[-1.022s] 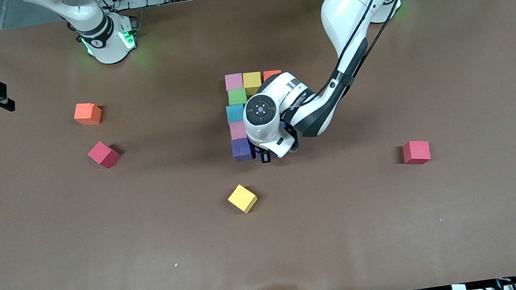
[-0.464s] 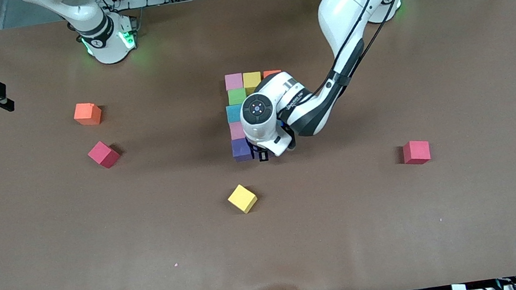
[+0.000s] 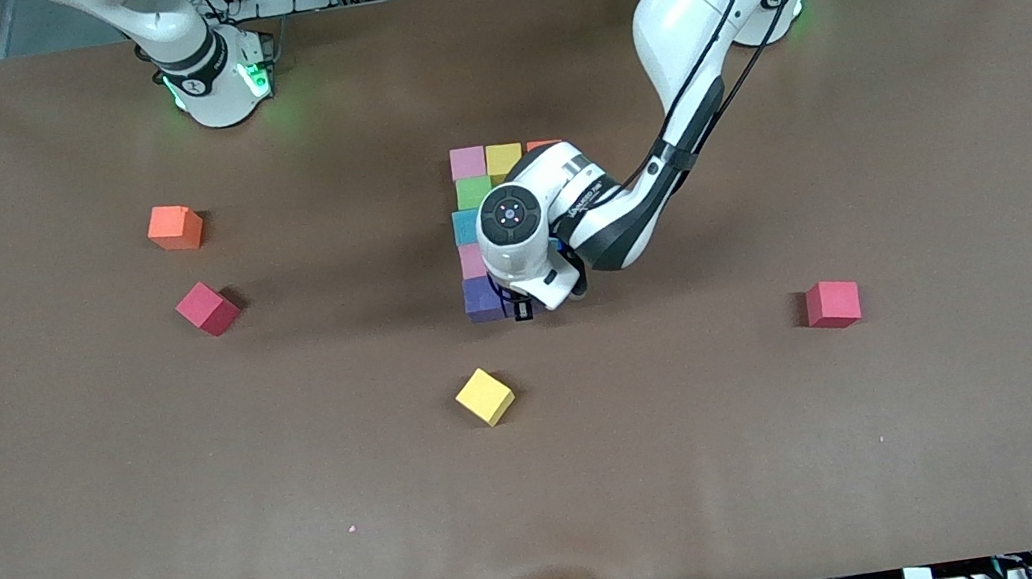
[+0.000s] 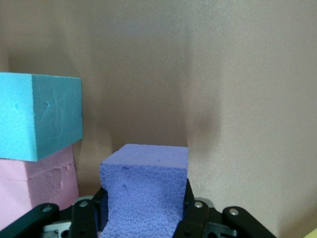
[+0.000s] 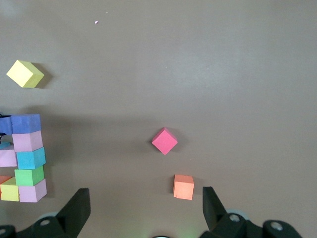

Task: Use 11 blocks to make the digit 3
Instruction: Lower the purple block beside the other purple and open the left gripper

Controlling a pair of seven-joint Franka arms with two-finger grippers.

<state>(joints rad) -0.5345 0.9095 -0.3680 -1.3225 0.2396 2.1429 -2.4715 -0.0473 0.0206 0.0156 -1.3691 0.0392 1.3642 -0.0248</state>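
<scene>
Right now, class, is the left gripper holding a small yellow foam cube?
No: the left gripper is shut on a purple foam cube.

Left gripper (image 3: 524,307) beside purple block (image 3: 481,298)

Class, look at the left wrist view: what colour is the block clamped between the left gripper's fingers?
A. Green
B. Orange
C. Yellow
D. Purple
D: the left gripper is shut on a purple block, beside the pink block and blue block of the figure.
</scene>
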